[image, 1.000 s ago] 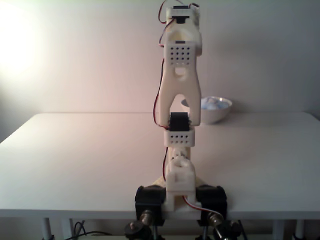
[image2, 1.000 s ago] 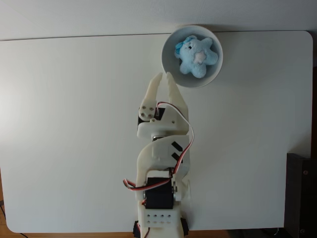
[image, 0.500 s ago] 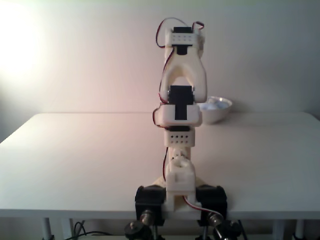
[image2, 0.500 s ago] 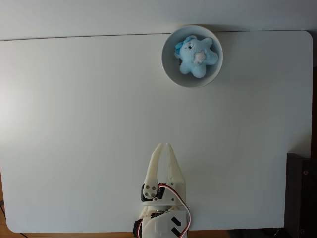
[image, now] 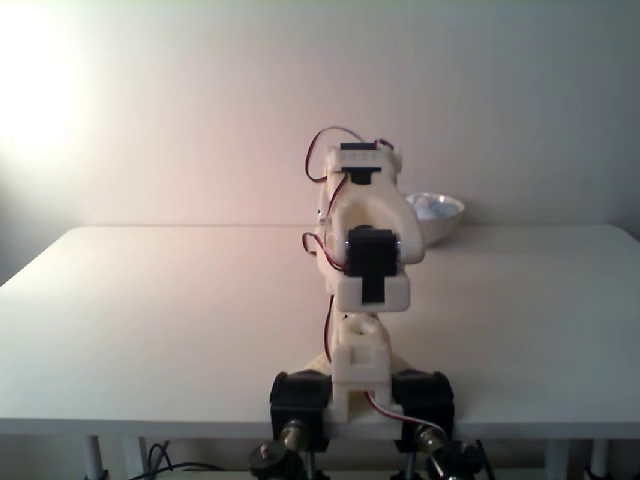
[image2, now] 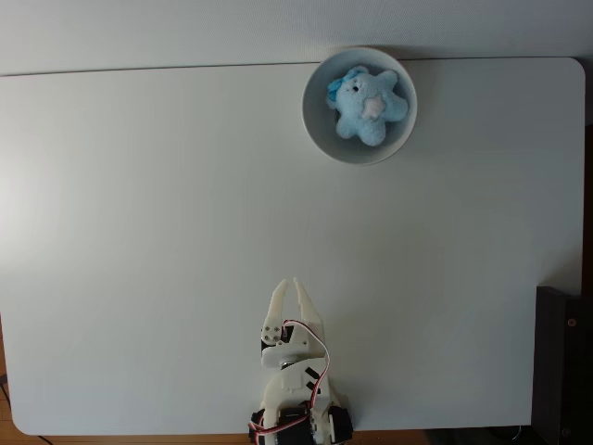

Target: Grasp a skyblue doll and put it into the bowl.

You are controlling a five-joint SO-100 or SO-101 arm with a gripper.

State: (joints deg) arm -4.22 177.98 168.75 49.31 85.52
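In a fixed view from above, the skyblue doll (image2: 368,104) lies inside the white bowl (image2: 314,125) at the table's far edge, right of centre. The front-on fixed view has the bowl (image: 440,229) behind the arm, with a bit of the doll (image: 432,207) above its rim. My gripper (image2: 289,289) is folded back over the arm's base near the table's near edge, far from the bowl. Its fingers (image2: 303,301) lie together with nothing between them.
The white table (image2: 139,232) is bare around the bowl and arm. A dark object (image2: 563,366) sits just off the table's right edge near the front. The arm's base (image: 360,395) is clamped at the near edge.
The arm has pulled back from beside the bowl and folded down over its base. The doll and bowl have stayed in place.
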